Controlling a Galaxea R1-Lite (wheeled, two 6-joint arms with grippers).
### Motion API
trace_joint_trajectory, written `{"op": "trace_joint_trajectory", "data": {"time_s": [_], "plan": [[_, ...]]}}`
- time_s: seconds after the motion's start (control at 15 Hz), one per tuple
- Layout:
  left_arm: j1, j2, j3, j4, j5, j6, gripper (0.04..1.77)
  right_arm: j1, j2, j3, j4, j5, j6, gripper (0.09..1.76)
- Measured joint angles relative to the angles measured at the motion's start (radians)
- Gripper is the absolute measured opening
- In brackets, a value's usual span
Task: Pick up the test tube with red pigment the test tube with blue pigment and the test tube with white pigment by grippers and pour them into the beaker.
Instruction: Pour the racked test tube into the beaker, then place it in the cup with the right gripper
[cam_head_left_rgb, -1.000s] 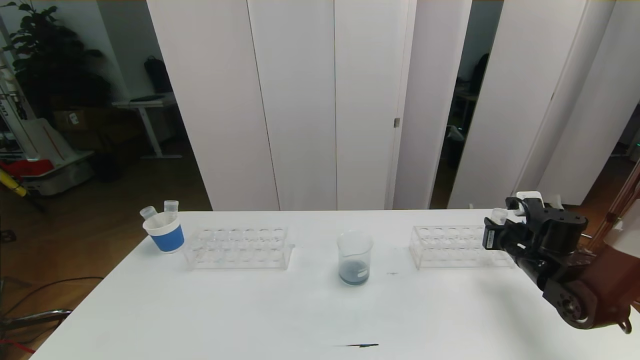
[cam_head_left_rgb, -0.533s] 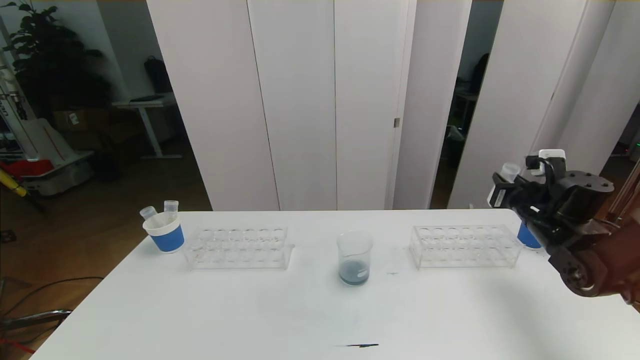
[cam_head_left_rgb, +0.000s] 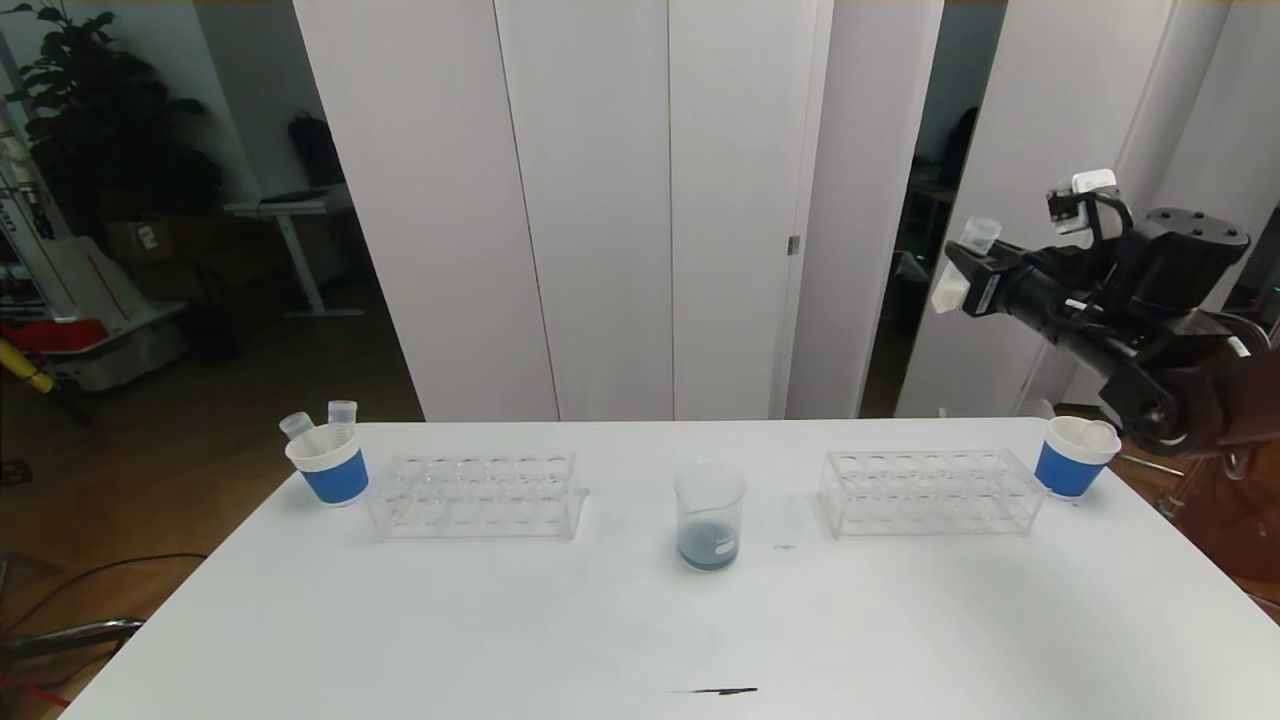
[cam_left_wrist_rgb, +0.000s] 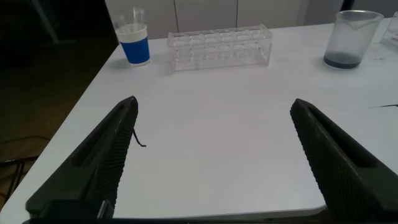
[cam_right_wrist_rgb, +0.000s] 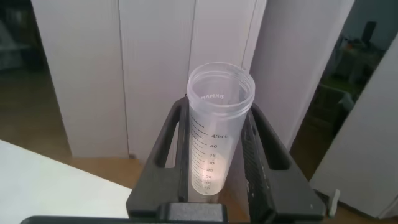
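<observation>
My right gripper (cam_head_left_rgb: 962, 272) is shut on the test tube with white pigment (cam_head_left_rgb: 972, 240), a clear graduated tube with an open top. It holds the tube high above the table's far right end, to the right of the beaker (cam_head_left_rgb: 710, 515) and well above it. In the right wrist view the tube (cam_right_wrist_rgb: 214, 149) stands between the two black fingers of that gripper (cam_right_wrist_rgb: 216, 107), pale whitish at its bottom. The beaker holds a dark bluish layer and also shows in the left wrist view (cam_left_wrist_rgb: 348, 38). My left gripper (cam_left_wrist_rgb: 214, 104) is open and empty over the table's near left part. No tube with blue or red pigment shows.
Two clear tube racks stand on the white table (cam_head_left_rgb: 500, 620), one left (cam_head_left_rgb: 475, 495) and one right (cam_head_left_rgb: 925, 490) of the beaker. A blue-banded paper cup (cam_head_left_rgb: 328, 465) with two clear tubes sits far left. Another cup (cam_head_left_rgb: 1072, 455) sits far right. A dark streak (cam_head_left_rgb: 715, 690) lies near the front edge.
My right gripper has risen with the tube from the right rack's end to high above the table, tilting the tube's top rightward. The right paper cup has come into view.
</observation>
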Motion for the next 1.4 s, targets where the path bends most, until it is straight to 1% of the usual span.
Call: {"op": "trace_joint_trajectory", "data": {"time_s": [0.13,0.27,0.33,0.6,0.87,1.27,1.4], "plan": [[0.0,0.0,0.0,0.0,0.0,0.0,1.75,0.016,0.01,-0.106,0.101,0.118,0.0,0.58],[0.0,0.0,0.0,0.0,0.0,0.0,1.75,0.045,0.026,-0.142,0.119,0.23,-0.011,0.58],[0.0,0.0,0.0,0.0,0.0,0.0,1.75,0.066,0.03,-0.14,0.11,0.257,-0.038,0.58],[0.0,0.0,0.0,0.0,0.0,0.0,1.75,0.131,0.03,-0.076,0.104,0.272,-0.211,0.58],[0.0,0.0,0.0,0.0,0.0,0.0,1.75,0.169,0.031,0.003,0.103,0.274,-0.377,0.58],[0.0,0.0,0.0,0.0,0.0,0.0,1.75,0.217,0.09,-0.002,0.079,0.273,-0.506,0.58],[0.0,0.0,0.0,0.0,0.0,0.0,1.75,0.235,0.107,-0.013,0.081,0.273,-0.521,0.58]]}}
